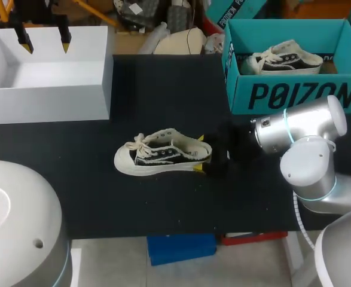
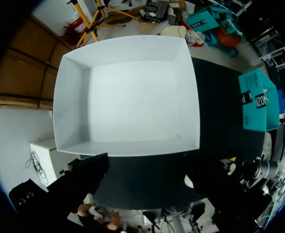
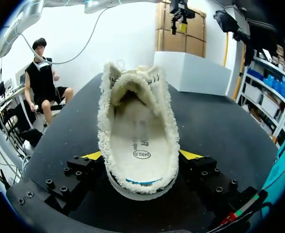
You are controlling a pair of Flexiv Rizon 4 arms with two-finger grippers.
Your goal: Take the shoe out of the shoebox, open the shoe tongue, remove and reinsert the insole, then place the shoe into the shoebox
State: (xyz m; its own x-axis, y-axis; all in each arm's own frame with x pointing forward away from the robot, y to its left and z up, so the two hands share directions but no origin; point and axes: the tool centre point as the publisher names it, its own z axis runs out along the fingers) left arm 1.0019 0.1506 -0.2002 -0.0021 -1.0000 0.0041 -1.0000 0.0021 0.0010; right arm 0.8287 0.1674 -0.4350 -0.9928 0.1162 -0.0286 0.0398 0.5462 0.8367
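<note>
Head view: black canvas shoe with cream fleece lining (image 1: 163,154) is lying centre frame, well apart from teal cardboard shoebox (image 1: 295,95), upper right; right gripper (image 1: 199,153) is pinching its heel from both sides; left gripper (image 1: 45,42) is hanging spread, empty, over white open box (image 1: 49,101), upper left.
Left wrist view: white box, with teal shoebox off to the right.
Right wrist view: tips are pressing soft fleece; risk: heel slipping, collar folding over white insole (image 3: 140,138).

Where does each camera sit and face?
Head: above and behind, looking down on the table; left jaws over the white box, right arm at the shoe.
Left wrist: behind the left jaws, facing down into the white box; jaws dark.
Right wrist: behind the right jaws, facing the shoe from its heel; they grip it.
Shared: head and right wrist see the shoe.
</note>
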